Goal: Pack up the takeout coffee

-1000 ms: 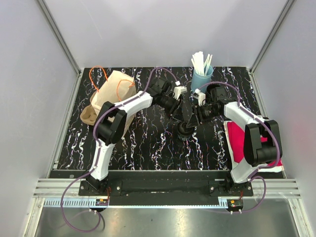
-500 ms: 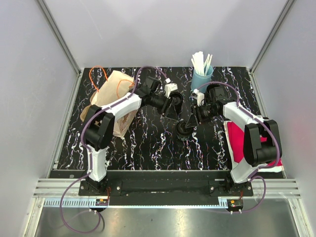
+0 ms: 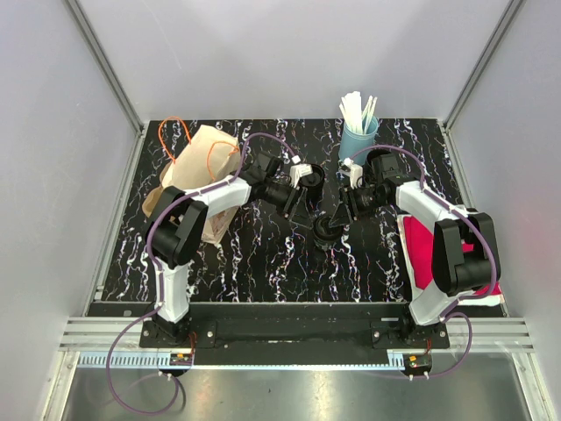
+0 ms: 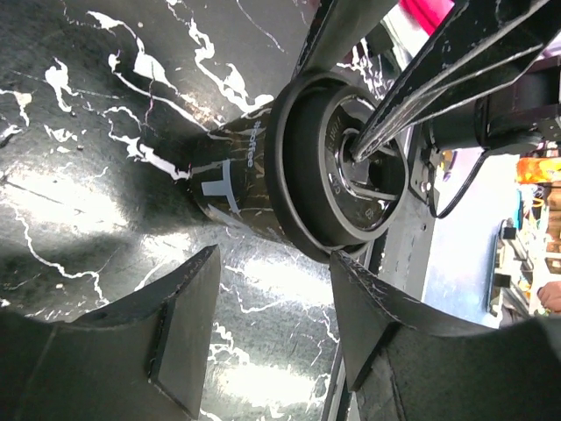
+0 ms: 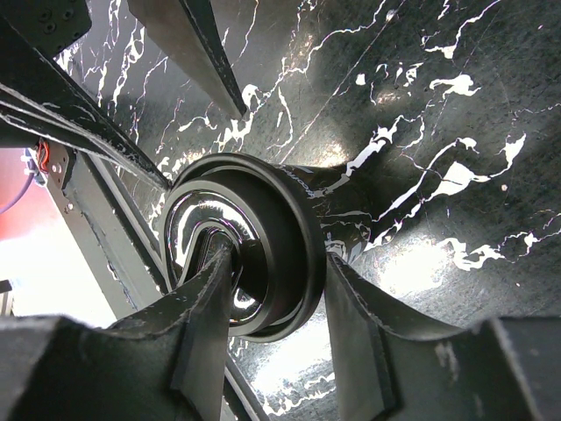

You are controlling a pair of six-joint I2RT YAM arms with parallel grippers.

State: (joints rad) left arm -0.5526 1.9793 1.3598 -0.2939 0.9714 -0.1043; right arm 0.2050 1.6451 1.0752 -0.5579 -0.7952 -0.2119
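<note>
From above, the lidded black coffee cup [image 3: 326, 231] stands mid-table, with the right gripper [image 3: 338, 217] clamped on its rim. The left wrist view shows the left gripper [image 4: 273, 263] empty, fingers apart, just left of the cup. In the right wrist view the cup looks light, slick and crushable, so the stiff lid [image 5: 263, 254] rim is probably the safest hold.

blk marble table [image 3: 263, 254], paper bag [image 3: 197, 162] L, coffee cup [image 3: 326, 232] ctr
</note>
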